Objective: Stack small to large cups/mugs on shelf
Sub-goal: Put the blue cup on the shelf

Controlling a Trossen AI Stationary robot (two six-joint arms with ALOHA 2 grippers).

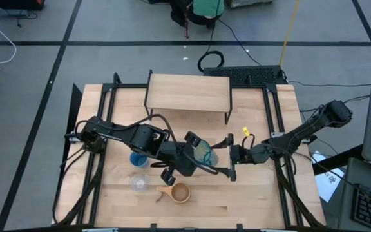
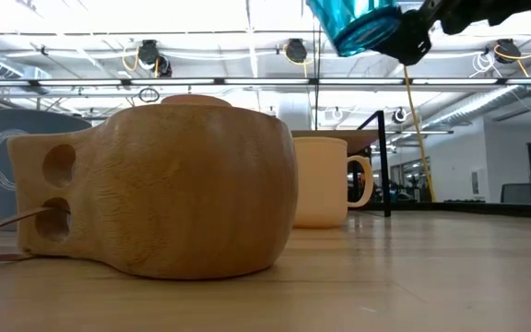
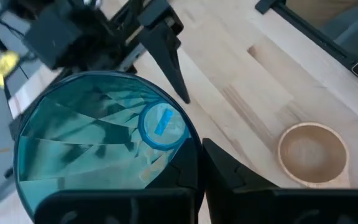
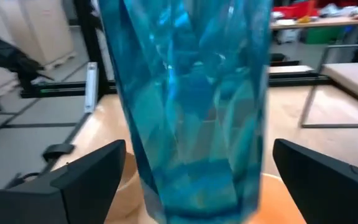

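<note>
My left gripper (image 1: 195, 154) holds the teal textured tumbler (image 1: 204, 152) high above the table's middle. In the left wrist view I look down into the tumbler's mouth (image 3: 104, 143). My right gripper (image 1: 230, 156) stands open just to the tumbler's right. Its two fingers (image 4: 92, 177) sit on either side of the tumbler (image 4: 191, 99) without touching it. The blue cup (image 1: 138, 159), the clear glass (image 1: 140, 183) and the tan wooden cup (image 1: 179, 192) stand on the table, left of and nearer than the grippers. The shelf (image 1: 189, 92) stands at the far middle. My left gripper holds the tumbler by its wall at the rim (image 3: 190, 155), one finger inside the mouth and the other finger (image 3: 235, 177) outside. The fingers come slanting down from the table's left. The tumbler (image 2: 362, 23) is tilted, hanging below the fingers, lifted clear of the table.
In the low view a pale orange handled mug (image 2: 325, 180) stands on the table behind the wooden cup (image 2: 155, 184). An orange-tan surface (image 4: 281, 202) shows below the tumbler in the right wrist view. Black frame rails (image 1: 275, 122) run along both table sides.
</note>
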